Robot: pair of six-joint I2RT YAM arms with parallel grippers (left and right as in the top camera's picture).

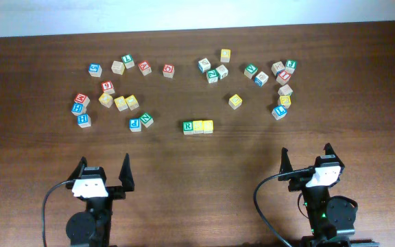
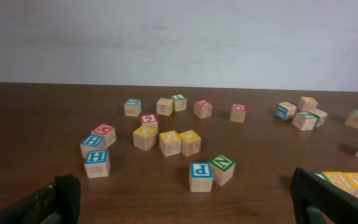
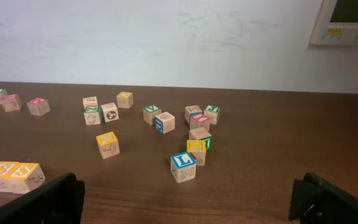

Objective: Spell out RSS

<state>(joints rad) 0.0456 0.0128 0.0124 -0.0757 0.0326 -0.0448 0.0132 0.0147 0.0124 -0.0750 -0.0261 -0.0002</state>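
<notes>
lying ahead, roughly midway between left gripper (image 1: 103, 170) and right gripper (image 1: 307, 155), the r cube (image 1: 188, 127) and s cubes (image 1: 203, 126) form a touching left-to-right row. both sets of jaws gape wide, empty.

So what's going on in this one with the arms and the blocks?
Neither arm is handling anything. The left gripper and right gripper sit open, empty, short of the cubes. In the middle, the green R cube and two yellow cubes stand in a tight row, R leftmost; the yellow faces appear to read S. Beyond lie other letter cubes, scattered.
</notes>
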